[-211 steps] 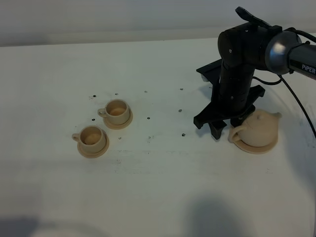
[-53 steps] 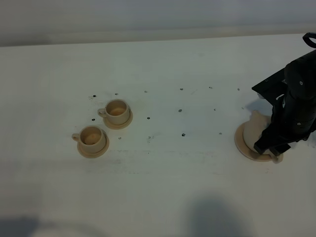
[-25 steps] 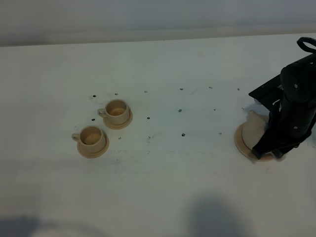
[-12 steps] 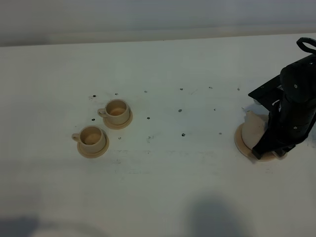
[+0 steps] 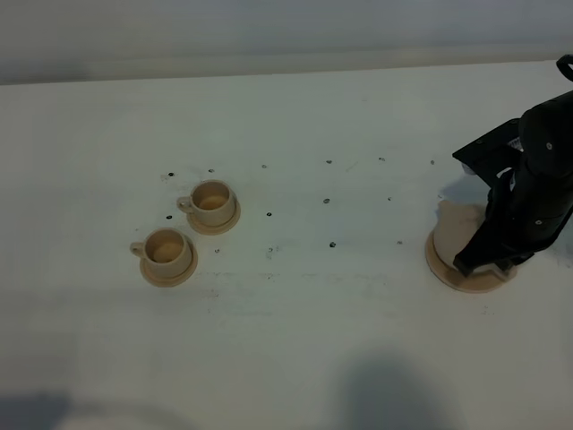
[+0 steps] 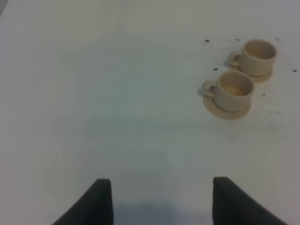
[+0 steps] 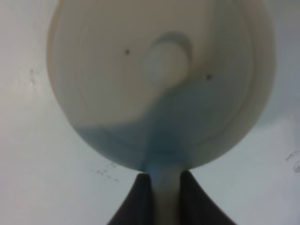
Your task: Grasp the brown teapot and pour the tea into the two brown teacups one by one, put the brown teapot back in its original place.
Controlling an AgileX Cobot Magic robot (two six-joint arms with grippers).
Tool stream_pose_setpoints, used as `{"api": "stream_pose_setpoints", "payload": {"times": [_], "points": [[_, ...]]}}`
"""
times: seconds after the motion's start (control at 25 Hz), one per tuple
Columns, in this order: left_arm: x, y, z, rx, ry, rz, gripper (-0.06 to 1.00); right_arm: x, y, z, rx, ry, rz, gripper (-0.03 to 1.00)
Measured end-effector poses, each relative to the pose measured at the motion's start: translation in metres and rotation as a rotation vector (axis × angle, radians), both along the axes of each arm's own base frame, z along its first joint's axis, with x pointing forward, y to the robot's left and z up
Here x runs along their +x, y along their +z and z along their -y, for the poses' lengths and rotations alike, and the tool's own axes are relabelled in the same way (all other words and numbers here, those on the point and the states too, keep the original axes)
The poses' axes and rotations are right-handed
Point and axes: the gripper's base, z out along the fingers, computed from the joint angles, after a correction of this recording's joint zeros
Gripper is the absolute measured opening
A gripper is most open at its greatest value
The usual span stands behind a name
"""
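The brown teapot (image 5: 455, 222) sits at the far right on or just over its wide saucer (image 5: 441, 266), mostly hidden by my right arm. In the right wrist view I look down on its lid knob (image 7: 166, 63). My right gripper (image 7: 165, 202) is shut on the teapot's loop handle (image 7: 164, 187). In the high view it is at the teapot's right side (image 5: 488, 262). The two brown teacups (image 5: 213, 202) (image 5: 166, 250) stand on their saucers at the left, also in the left wrist view (image 6: 257, 55) (image 6: 230, 90). My left gripper (image 6: 161, 202) is open and empty, well back from the cups.
The white table (image 5: 340, 322) has small dark specks (image 5: 332, 244) between the cups and the teapot. The table's far edge (image 5: 269, 70) runs along the back. A dark shadow (image 5: 394, 394) lies at the front.
My right arm has gone from the teapot's left side to over its right side, and the teapot now points its spout left. In the last second the arm shifted only slightly.
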Motion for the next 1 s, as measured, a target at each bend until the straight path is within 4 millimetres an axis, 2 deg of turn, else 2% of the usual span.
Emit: {"api": "stream_pose_setpoints", "payload": {"times": [0.44,0.68,1.0], "points": [[0.0,0.0,0.0,0.0,0.0,0.0,0.47,-0.001,0.005,0.0,0.006,0.001,0.015,0.12],[0.0,0.0,0.0,0.0,0.0,0.0,0.47,0.002,0.021,-0.003,0.059,-0.001,0.123,0.12],[0.0,0.0,0.0,0.0,0.0,0.0,0.47,0.005,0.029,-0.036,0.132,0.107,0.285,0.12]]}}
